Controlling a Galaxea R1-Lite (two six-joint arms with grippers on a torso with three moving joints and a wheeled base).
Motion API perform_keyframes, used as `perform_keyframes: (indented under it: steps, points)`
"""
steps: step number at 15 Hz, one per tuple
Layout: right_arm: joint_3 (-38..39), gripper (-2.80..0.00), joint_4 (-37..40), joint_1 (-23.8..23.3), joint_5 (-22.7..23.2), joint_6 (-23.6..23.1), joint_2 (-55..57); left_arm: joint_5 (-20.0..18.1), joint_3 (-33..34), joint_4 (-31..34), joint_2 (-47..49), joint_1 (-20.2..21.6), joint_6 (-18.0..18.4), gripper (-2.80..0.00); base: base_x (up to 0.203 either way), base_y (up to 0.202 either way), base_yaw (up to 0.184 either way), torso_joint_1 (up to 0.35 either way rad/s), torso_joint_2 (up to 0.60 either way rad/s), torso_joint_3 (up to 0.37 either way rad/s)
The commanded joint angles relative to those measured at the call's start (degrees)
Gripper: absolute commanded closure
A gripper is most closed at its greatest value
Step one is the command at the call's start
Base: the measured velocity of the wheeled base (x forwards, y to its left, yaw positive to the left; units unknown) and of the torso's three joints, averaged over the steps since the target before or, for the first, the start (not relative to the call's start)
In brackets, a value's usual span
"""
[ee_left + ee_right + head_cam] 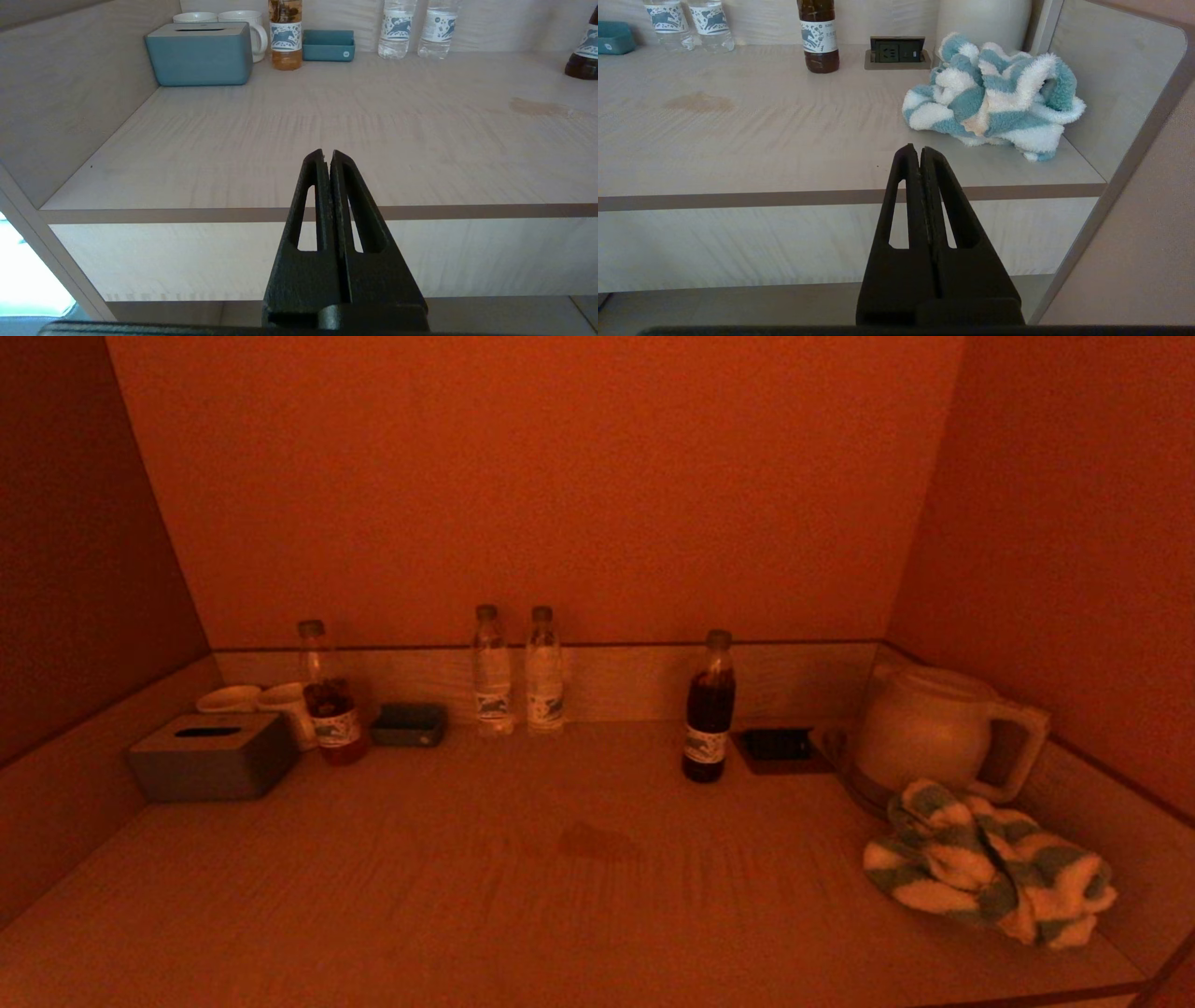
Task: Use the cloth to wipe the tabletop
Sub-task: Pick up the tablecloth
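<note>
Wiping is not yet begun: both tools, left tool (326, 153) and right tool (913, 148), hang closed and empty before the tabletop (784, 140). Cloth (992, 93) lies bunched just beyond the right tool; stain (698, 101) remains.

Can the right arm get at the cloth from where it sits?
Probably yes. The right end effector is shut, off the table's front edge, and the cloth lies near the right wall with bare tabletop between them.
</note>
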Motion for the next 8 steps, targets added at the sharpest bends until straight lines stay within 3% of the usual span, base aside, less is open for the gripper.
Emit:
perform_keyframes:
  steps: [1,8]
  points:
    - [0.0,0.00,0.0,0.0,-0.1,0.0,0.1,0.0,0.0,0.0,0.0,0.0,0.0,0.00,0.000,0.000,0.000,0.000,0.00,0.000]
    - [-0.8,0.00,0.6,0.0,-0.4,-1.2,0.1,0.0,0.0,0.0,0.0,0.0,0.0,0.00,0.000,0.000,0.000,0.000,0.00,0.000]
